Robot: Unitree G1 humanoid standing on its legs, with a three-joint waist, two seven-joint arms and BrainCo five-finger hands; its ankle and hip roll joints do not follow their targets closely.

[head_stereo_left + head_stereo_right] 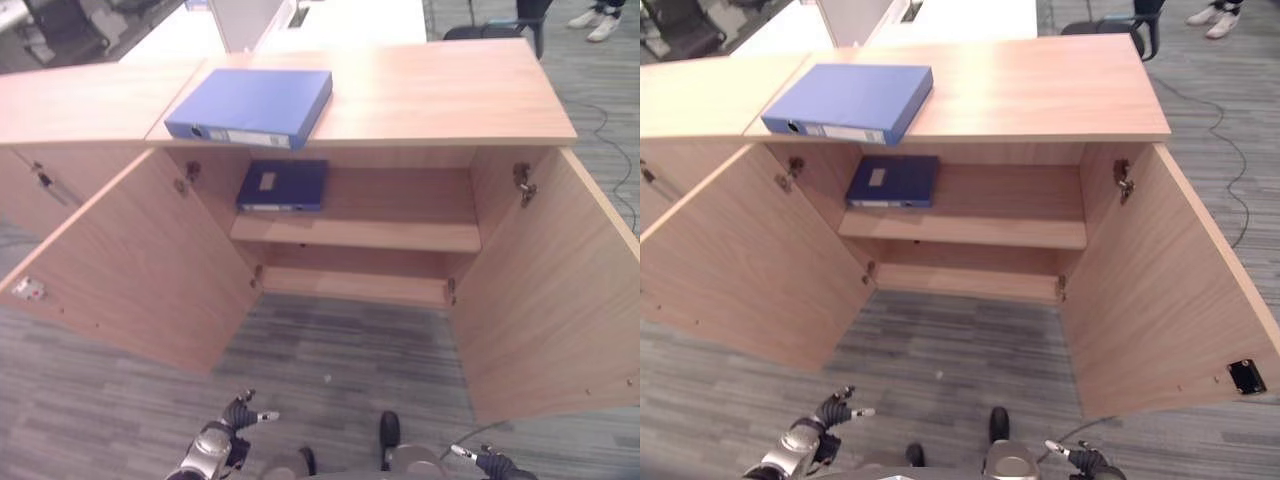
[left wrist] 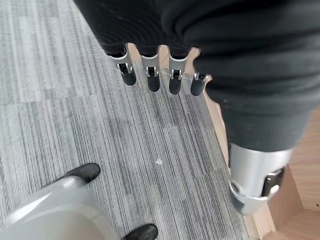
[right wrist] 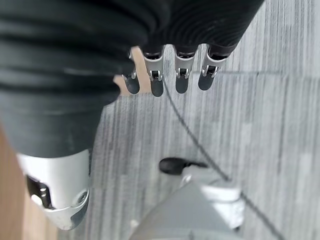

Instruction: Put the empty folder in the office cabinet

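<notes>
Wooden office cabinet (image 1: 520, 290) across the middle of the head views, both doors swung wide, pale laminate with a faint grain, metal hinges at the upper inner corners. On its flat top, upper left of centre, a bright blue box folder (image 1: 252, 105), rectangular and thick, spine with a pale label and a round finger hole facing forward; contents not visible, so empty or full cannot be told. Inside, on the upper shelf (image 1: 400, 235) at its left end, a darker blue folder (image 1: 283, 185) lying flat, with a pale label on its cover, partly shaded by the top. Lower shelf mostly hidden behind the upper one's front edge. Grey striped carpet (image 1: 330, 350) below, short-piled. Left hand (image 1: 238, 415) at the bottom edge, left of centre, cut off by the frame; in its wrist view silver fingers (image 2: 150, 75) with dark tips hanging straight and spread, holding nothing. Right hand (image 1: 490, 463) at the bottom right, barely in frame; its fingers (image 3: 180, 75) likewise straight and apart, empty. A person's pale shoes (image 1: 598, 24) at the upper right corner.
</notes>
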